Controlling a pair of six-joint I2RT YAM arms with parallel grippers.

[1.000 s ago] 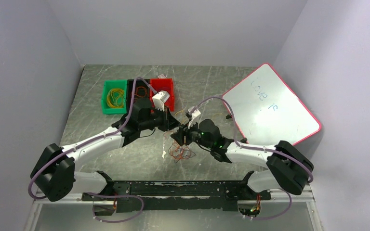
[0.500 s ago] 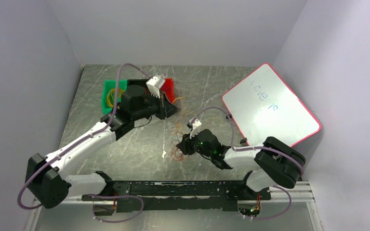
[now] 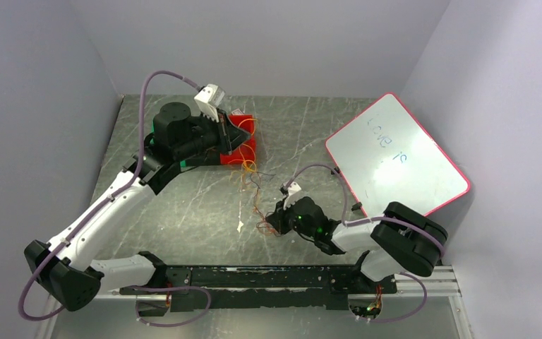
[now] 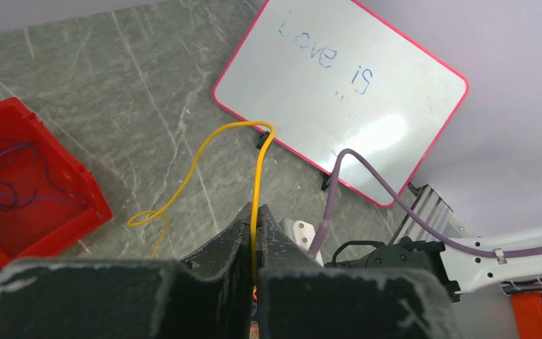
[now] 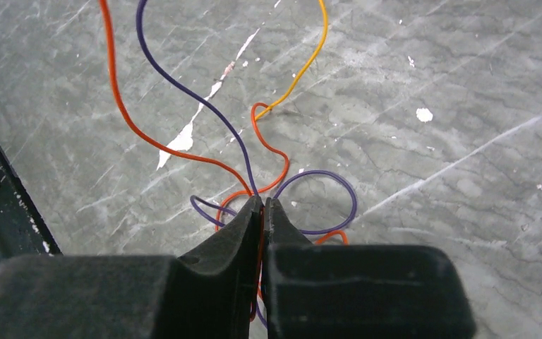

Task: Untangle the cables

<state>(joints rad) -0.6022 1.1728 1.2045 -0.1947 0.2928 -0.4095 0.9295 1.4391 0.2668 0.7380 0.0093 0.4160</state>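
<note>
Left claw (image 4: 256, 214) is clamped on the yellow cable (image 4: 257, 176), raised off the table (image 3: 197, 212) next to the red bin (image 4: 70, 226). The cable arcs out past the tips and drops back toward the table.

Right claw (image 5: 263, 207) is low at the table, jaws together on the cables (image 3: 244, 167). The orange cable (image 5: 108, 56) and purple cable (image 5: 183, 88) both run into the pinch. A few strands hang in the air between the two claws. A small coil lies on the table just beside the right claw.

Handling, my read:
- Near weightless, thin, limp but springy. The loops hold their curl, so they'll hook each other rather than drop free.
- The jacket looks smooth and each strand is far thinner than a fingertip, so it could slide through a pinch under pull.
- Not fragile, but a hard yank would likely cinch a crossing into a knot.

Where to grab: one strand only, on a free run clear of crossings, seated right at the tips. The right claw has at least two colours in it, so I'd regrip to one before pulling apart.

Whiteboard (image 3: 395, 152) is well off to the right, not in the way.
</note>
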